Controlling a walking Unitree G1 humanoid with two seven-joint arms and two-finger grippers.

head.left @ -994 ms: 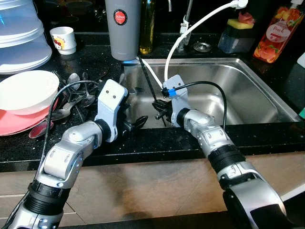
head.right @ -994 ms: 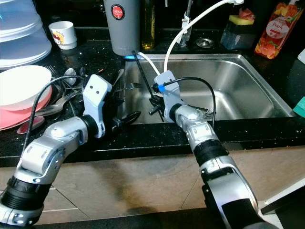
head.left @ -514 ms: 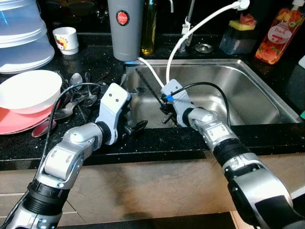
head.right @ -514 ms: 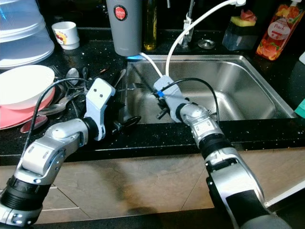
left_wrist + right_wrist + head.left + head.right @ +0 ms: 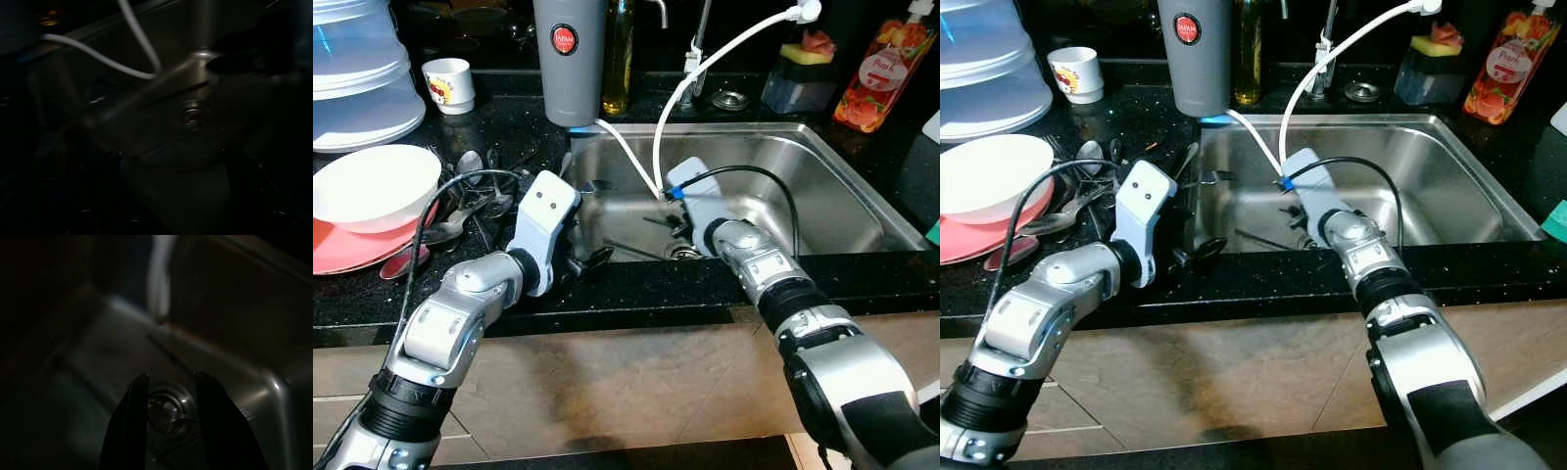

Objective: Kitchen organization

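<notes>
The steel sink (image 5: 822, 186) lies straight ahead. My right gripper (image 5: 170, 378) reaches down into it, open, with the drain (image 5: 166, 412) showing between its two black fingers (image 5: 134, 421) and nothing held. A thin dark stick-like utensil (image 5: 638, 251) lies flat on the sink floor just left of the drain (image 5: 683, 252). My left gripper (image 5: 590, 259) rests over the black counter at the sink's front left corner; its wrist view is dark and shows the sink floor and the right arm.
Several spoons (image 5: 470, 196) lie on the counter left of the sink, beside a white bowl (image 5: 367, 186) on a pink plate (image 5: 342, 253). A grey tumbler (image 5: 568, 59), a white hose (image 5: 715, 54), a sponge holder (image 5: 798, 76) and a soap bottle (image 5: 883, 64) stand behind.
My right gripper held the thin dark utensil upright; it has let go, moved right and deeper towards the drain, and the utensil now lies on the sink floor. The left arm stays put.
</notes>
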